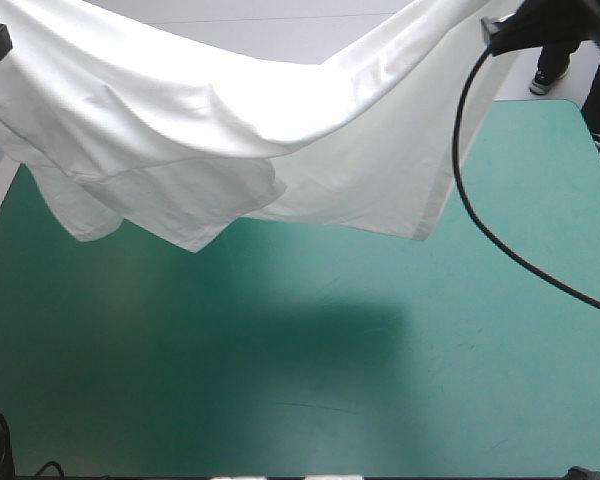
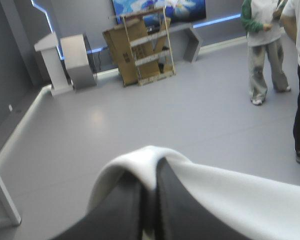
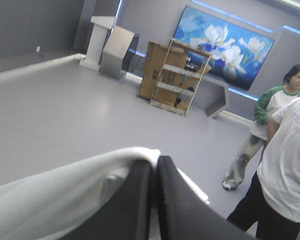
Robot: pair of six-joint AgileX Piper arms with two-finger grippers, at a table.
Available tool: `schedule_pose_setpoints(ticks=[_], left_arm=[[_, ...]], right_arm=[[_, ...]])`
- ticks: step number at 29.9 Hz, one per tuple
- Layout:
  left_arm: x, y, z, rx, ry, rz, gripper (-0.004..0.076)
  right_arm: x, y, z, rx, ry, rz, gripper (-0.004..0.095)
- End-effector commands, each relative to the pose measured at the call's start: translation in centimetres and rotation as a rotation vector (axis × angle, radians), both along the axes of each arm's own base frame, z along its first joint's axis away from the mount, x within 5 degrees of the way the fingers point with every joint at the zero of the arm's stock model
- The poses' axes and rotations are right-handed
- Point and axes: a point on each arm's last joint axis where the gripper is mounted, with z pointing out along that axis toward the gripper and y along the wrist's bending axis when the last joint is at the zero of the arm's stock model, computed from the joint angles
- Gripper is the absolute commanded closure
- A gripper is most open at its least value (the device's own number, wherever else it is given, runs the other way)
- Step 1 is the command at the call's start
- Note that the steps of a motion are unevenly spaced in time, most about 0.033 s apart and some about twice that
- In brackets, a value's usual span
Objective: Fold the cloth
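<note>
Your left pincer [image 2: 151, 175] and right pincer [image 3: 155, 172] each clamp the T-shirt [image 1: 230, 130], slung across the upper frame over the desk [image 1: 280, 390]. Risk: a thin edge grip may slip, dropping one side.

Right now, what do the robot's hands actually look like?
The left gripper and right gripper look alike: each has two broad black fingers, curved like fins, wide at the base and narrowing to a point. Their surfaces are plain and matt, with no markings visible.
</note>
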Motion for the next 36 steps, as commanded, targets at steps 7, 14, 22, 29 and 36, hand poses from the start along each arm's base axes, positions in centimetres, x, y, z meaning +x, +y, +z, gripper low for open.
schedule_pose_setpoints(ticks=[7,14,22,29,36], left_arm=[[-6.9,-2.5,3.7,0.024,-0.238,-0.097,0.0705],[-8.2,-2.4,2.6,0.014,-0.093,-0.038,0.0705],[-3.2,-1.1,-0.6,-0.038,0.145,-0.031,0.0705],[3.0,0.4,-6.7,-0.040,0.413,-0.054,0.0705],[8.1,1.9,-13.9,-0.071,0.560,-0.027,0.0705]], right_arm=[[-6.1,-4.7,3.3,0.069,-0.227,-0.031,0.0925],[-7.2,-5.3,2.2,0.084,-0.098,0.013,0.0925],[-4.6,-2.9,0.8,0.047,0.015,0.061,0.0925],[0.9,0.6,-3.6,-0.036,0.235,-0.005,0.0925],[7.4,5.6,-10.3,-0.110,0.396,0.011,0.0925]])
